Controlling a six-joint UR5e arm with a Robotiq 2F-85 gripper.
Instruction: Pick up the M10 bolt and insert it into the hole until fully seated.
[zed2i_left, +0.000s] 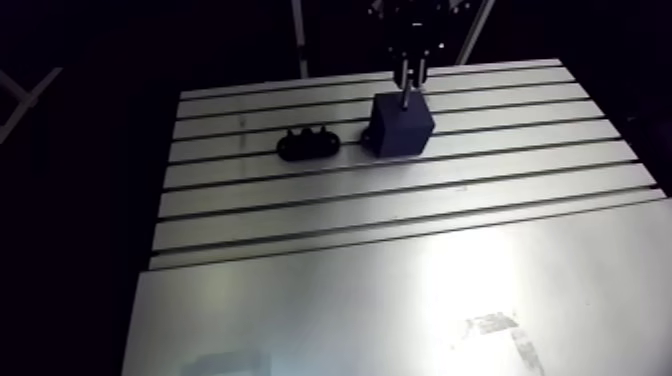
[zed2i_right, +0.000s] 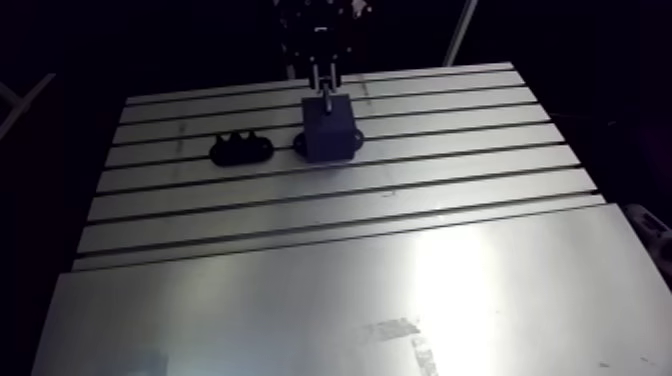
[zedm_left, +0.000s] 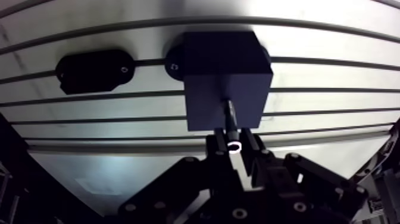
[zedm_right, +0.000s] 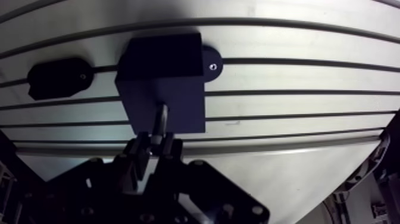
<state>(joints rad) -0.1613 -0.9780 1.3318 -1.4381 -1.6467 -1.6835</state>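
Right now you are holding the bolt upright in the tool. Its two fingers are pressing on the bolt from either side just under the head, so the tool is gripping it, not standing open. You are carrying it this way because the shaft has to go straight down. Its lower end is meeting the top face of the dark block, near the middle of that face. The hole is hiding under the shaft, so you cannot tell how deep the tip is sitting. Judging by the length of shaft showing, the bolt is at the mouth or only a little way in, and the seating is not yet done.

The block is standing on the worktop, with a round foot and its screw showing at one side. That fixing is probably why the block should be holding firm as you push. A black oval holder is lying beside the block on that same side, apart from it and out of the tool's path.

For room, you are working well inside the worktop's edges, and nothing is crowding the block's other sides. The tight spot is downward — as the bolt goes in, the fingers will be nearing the block's top face, so you will likely be needing to let go before the head is sitting flush.
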